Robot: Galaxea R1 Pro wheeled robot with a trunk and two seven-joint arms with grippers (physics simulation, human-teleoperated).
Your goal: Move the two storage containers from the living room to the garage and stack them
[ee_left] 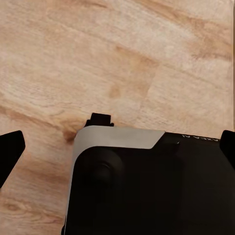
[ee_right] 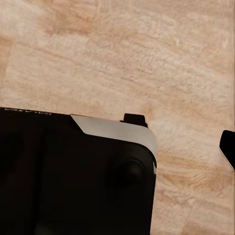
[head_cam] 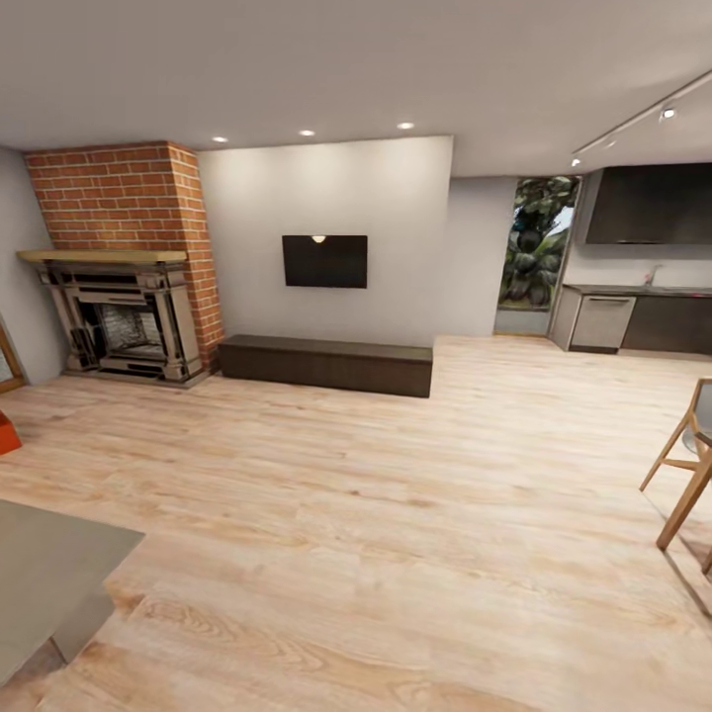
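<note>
I am in the living room, over its light wood plank flooring (head_cam: 396, 514). At the far left edge of the head view shows an orange-red corner of one storage container (head_cam: 6, 433), most of it cut off. The garage and its floor are out of view. In the left wrist view my left gripper (ee_left: 117, 147) is open, with one black fingertip (ee_left: 11, 151) at each side edge and nothing between them, above my dark base (ee_left: 147, 191). In the right wrist view my right gripper (ee_right: 117, 147) hangs over the planks with one fingertip (ee_right: 228, 148) showing at the edge, spread wide and empty.
A brick fireplace (head_cam: 124, 307) stands at the back left, a long dark bench (head_cam: 326, 364) under the wall TV (head_cam: 324, 261). A grey flat surface (head_cam: 49, 578) lies at the near left. Wooden chair legs (head_cam: 687, 475) stand at the right, a kitchen counter (head_cam: 633, 321) beyond.
</note>
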